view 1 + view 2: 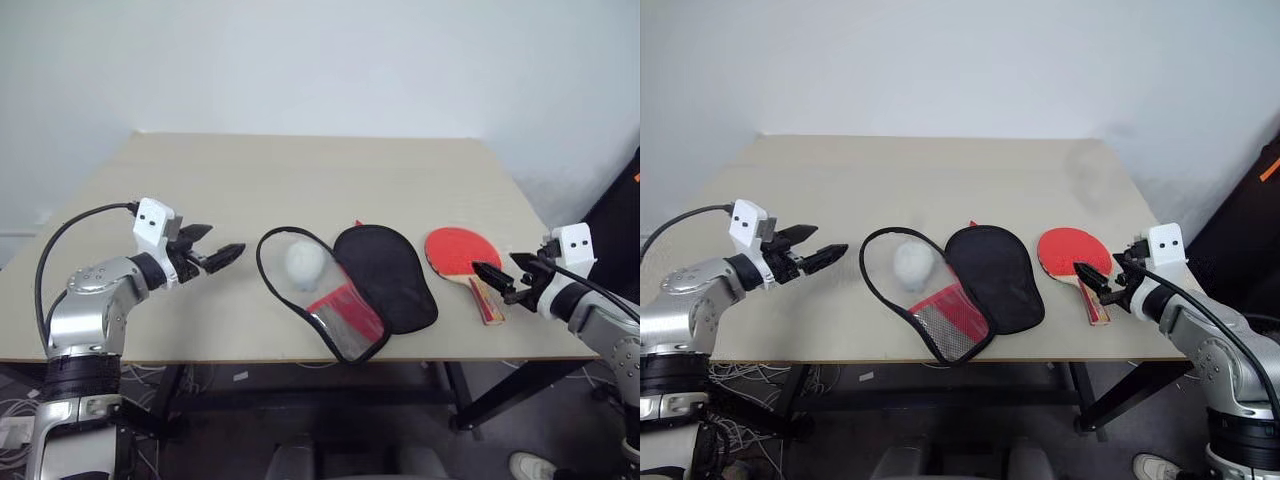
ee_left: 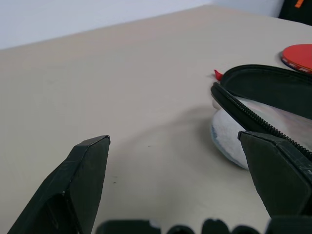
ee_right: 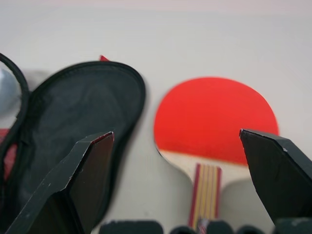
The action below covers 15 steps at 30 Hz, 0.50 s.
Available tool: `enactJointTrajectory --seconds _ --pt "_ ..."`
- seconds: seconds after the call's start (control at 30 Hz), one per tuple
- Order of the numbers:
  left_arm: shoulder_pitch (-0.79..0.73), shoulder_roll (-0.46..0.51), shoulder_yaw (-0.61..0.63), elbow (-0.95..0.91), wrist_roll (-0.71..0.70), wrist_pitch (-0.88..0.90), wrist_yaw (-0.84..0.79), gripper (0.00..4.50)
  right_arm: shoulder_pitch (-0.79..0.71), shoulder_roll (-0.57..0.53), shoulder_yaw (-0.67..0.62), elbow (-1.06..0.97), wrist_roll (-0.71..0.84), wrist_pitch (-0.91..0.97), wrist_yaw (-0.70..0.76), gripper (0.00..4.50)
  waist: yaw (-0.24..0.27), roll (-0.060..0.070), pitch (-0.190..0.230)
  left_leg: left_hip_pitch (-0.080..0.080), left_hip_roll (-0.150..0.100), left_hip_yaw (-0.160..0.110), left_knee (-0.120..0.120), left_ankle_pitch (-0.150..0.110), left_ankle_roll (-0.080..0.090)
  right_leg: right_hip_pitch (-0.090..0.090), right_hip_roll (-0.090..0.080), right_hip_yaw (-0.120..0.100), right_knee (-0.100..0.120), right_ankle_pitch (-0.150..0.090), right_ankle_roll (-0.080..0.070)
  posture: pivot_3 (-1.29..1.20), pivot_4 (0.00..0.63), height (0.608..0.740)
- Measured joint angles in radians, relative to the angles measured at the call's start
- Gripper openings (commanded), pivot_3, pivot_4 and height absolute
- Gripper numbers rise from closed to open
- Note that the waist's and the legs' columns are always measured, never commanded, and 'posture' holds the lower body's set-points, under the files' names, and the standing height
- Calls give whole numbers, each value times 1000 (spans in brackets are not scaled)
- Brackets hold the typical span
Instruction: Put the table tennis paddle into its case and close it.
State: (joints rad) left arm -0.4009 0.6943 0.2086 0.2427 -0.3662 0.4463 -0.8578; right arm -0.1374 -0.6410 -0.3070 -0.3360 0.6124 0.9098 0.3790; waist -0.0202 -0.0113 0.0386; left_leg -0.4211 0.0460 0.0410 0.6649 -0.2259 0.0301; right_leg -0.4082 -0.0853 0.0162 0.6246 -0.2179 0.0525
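Note:
The case (image 1: 385, 275) lies unzipped and spread flat at the front middle of the table (image 1: 300, 180). Its black-lined half is on the right and its clear panel half (image 1: 330, 310) on the left. A whitish ball (image 1: 303, 262) sits under the clear panel. The table tennis paddle (image 1: 455, 248) lies flat just right of the case (image 3: 73, 126), red blade away from me and striped handle (image 3: 205, 187) toward the front edge. My right gripper (image 1: 497, 268) hovers open over the handle, empty. My left gripper (image 1: 225, 242) is open and empty, left of the case (image 2: 263, 92), pointing at it.
The table's front edge runs just below the case and the paddle. A pale wall stands behind the table. A dark object (image 1: 625, 210) stands past the right edge. Cables and table legs show under the table. Bare tabletop stretches behind the case.

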Motion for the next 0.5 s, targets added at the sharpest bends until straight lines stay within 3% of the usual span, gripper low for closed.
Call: enactJointTrajectory --seconds 0.5 --pt "0 16 -19 3 -1 -2 -17 4500 -85 24 52 31 -34 98 -74 4473 -3 0 0 1 0 0 0 0 0 0 0 0 0 0 0 0 0 740"
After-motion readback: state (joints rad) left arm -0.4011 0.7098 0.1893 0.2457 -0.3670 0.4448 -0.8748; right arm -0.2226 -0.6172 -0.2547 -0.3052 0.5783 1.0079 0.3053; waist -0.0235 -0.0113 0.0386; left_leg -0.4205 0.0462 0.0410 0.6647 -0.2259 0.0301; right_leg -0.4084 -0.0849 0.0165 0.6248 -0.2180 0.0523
